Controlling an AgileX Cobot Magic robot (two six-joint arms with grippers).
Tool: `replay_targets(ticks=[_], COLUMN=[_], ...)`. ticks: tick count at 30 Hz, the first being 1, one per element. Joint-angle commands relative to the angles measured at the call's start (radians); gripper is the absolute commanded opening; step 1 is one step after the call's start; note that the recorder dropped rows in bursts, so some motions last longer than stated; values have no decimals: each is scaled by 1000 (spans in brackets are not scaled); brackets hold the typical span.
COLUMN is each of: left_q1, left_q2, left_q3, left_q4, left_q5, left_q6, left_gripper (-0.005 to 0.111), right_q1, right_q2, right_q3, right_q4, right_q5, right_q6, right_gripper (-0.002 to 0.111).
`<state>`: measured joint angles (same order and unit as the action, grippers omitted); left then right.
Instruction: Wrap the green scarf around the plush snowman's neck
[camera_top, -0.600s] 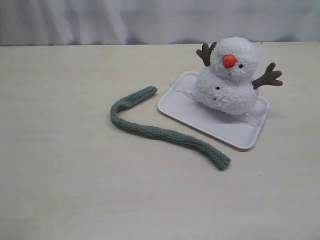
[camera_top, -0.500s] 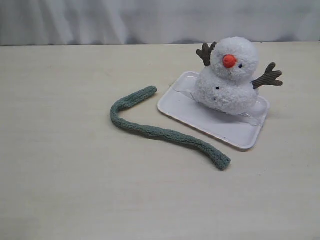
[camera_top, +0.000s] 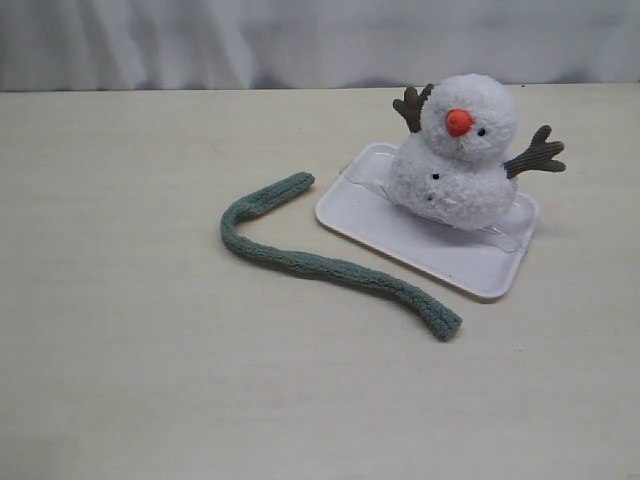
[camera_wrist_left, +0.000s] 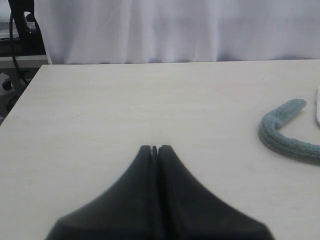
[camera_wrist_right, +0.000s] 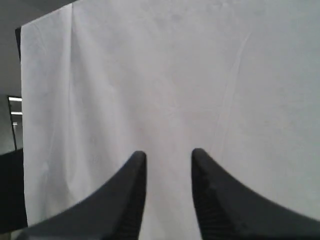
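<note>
Exterior view | one green scarf (camera_top: 300, 263) | one plush snowman (camera_top: 455, 165) | one tray (camera_top: 440, 250)

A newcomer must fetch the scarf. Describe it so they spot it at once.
On the pale table, find the white tray holding the plush snowman. Beside the tray, on bare tabletop, lies the green scarf: the only green thing, a long fuzzy strip hooked at one end.

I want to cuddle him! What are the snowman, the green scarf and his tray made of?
The plush snowman looks like soft white plush, with curly, woolly pile. The green scarf seems fuzzy fleece, nubbly and matte. The white tray looks like smooth, faintly glossy plastic, probably.
</note>
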<state>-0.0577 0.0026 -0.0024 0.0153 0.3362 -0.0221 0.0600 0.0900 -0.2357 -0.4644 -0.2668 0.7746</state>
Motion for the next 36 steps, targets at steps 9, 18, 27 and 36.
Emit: replay_targets(ticks=[9,18,27,36], left_q1=[3,3,3,3], left_q2=[-3,-3,-3,-3], left_q3=[2,2,2,2], left_q4=[-2,-2,-2,-2], left_q5=[-13,-13,-13,-13], left_q6=[-6,-6,-6,-6], left_gripper=[0,0,0,0], right_q1=[0,0,136,524], right_q2=[742,1042,1199,1194], right_q3=[-401,-660,-816,-699], right_q4=[-1280,-1276,-1280,-1143], right_q5=[162,-344,-601,1097], right_q6=[989,975,719,294], right_gripper=[62,62,54,54])
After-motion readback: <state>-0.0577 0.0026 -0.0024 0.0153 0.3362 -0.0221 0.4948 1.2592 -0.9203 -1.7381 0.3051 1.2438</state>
